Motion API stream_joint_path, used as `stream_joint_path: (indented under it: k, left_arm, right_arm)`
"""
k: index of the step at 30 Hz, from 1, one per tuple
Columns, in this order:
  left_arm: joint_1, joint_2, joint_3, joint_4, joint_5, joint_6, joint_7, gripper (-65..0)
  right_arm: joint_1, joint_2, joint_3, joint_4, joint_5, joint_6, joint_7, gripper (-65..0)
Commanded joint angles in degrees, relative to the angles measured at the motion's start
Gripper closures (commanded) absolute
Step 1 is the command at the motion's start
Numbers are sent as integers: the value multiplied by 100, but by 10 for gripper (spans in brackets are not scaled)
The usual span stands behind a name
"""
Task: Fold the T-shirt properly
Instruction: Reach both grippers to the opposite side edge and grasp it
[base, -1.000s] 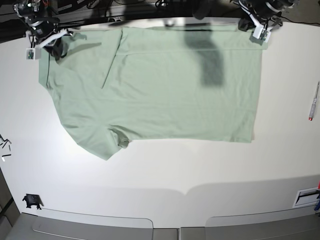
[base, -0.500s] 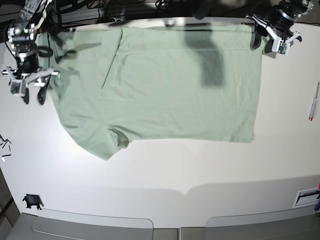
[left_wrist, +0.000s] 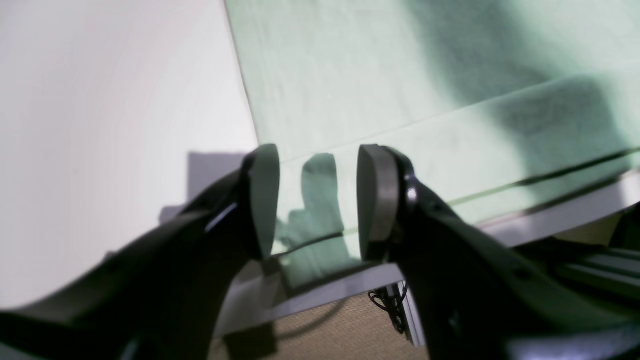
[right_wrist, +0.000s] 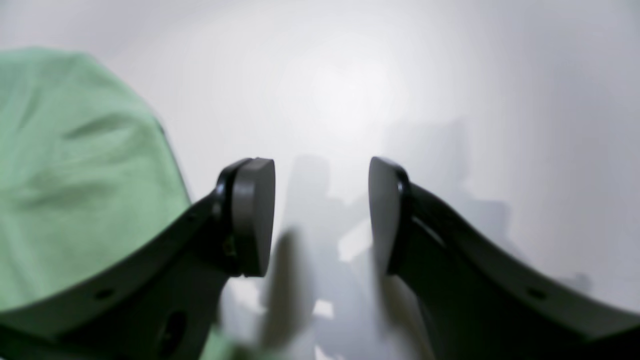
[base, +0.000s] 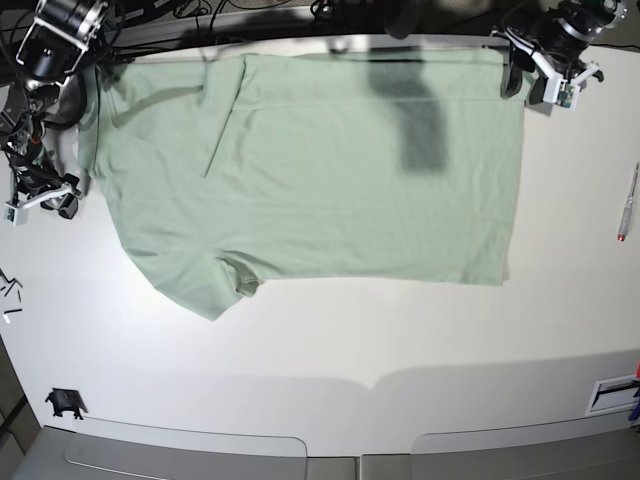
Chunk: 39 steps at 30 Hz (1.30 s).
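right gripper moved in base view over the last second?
Yes. The right gripper has gone from the T-shirt's top-left corner, at the table's top edge, down along the shirt's left edge, now beside it over bare table, jaws open.

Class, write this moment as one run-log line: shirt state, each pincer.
T-shirt: flat, partly folded | left pincer: open, at hem corner, empty | right pincer: open, beside collar, empty

White table (base: 330, 340) fills my base view. Pen (base: 627, 203) near right edge, lying roughly lengthwise, red tip toward bottom edge. Small black clip-like object (base: 64, 402) bottom left. Few tiny dark bits (base: 9, 288) at left edge. White vent-like plate (base: 611, 394) bottom right corner. I see two grey trays (base: 190, 455) along bottom edge, side by side.
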Motion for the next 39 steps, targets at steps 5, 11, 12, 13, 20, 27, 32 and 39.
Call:
stream_joint_path:
  k: [5,11,12,13,20,27,32,39]
  left_arm:
    - [-13,-42,-35,98,-59,9,-133,-237]
    - [-44,-42,-35,96,-57,9,-120,-237]
    - [-44,-42,-35,96,-57,9,-111,-237]
    - [-44,-42,-35,96,-57,9,-107,-237]
    - [-46,-44,-37,96,-57,9,-96,-237]
    - [-341,-44,-37,94,-37,96,-57,-237]
    - [-1185,-44,-37,-310,-57,304,-50,-279]
    - [-3119,-103,-35,-2496,-444,278,-44,-327]
  right_arm:
    - [793,46,-636,-807,190,238,275,-286]
    - [1043,-400,-1176,-811,221,234,278,-286]
    - [1047,-470,-1196,-811,219,232,282,-286]
    - [1060,-542,-1196,-811,221,234,302,-286]
    - [1058,-925,-1193,-811,221,234,306,-286]
    - [1056,-1045,-1191,-811,221,214,356,-34]
    - [1058,-1047,-1191,-809,219,214,339,0]
    - [1058,-1045,-1191,-809,219,214,339,0]
